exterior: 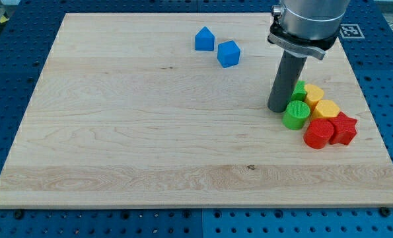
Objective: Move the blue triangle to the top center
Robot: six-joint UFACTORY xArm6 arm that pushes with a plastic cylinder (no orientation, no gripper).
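The blue triangle (pixel 205 39) lies near the view's top, a little right of centre, on the wooden board (pixel 117 132). A blue cube (pixel 228 53) sits just below and right of it, close but apart. My tip (pixel 278 109) is down on the board at the view's right, well below and right of both blue blocks. It stands right beside a green cylinder (pixel 295 114) at the left edge of a cluster of blocks.
The cluster at the view's right holds a second green block (pixel 300 88) behind the rod, two yellow blocks (pixel 314 94) (pixel 327 109), a red cylinder (pixel 319 133) and a red star-like block (pixel 343 127). The arm's grey body (pixel 308 20) hangs over the top right.
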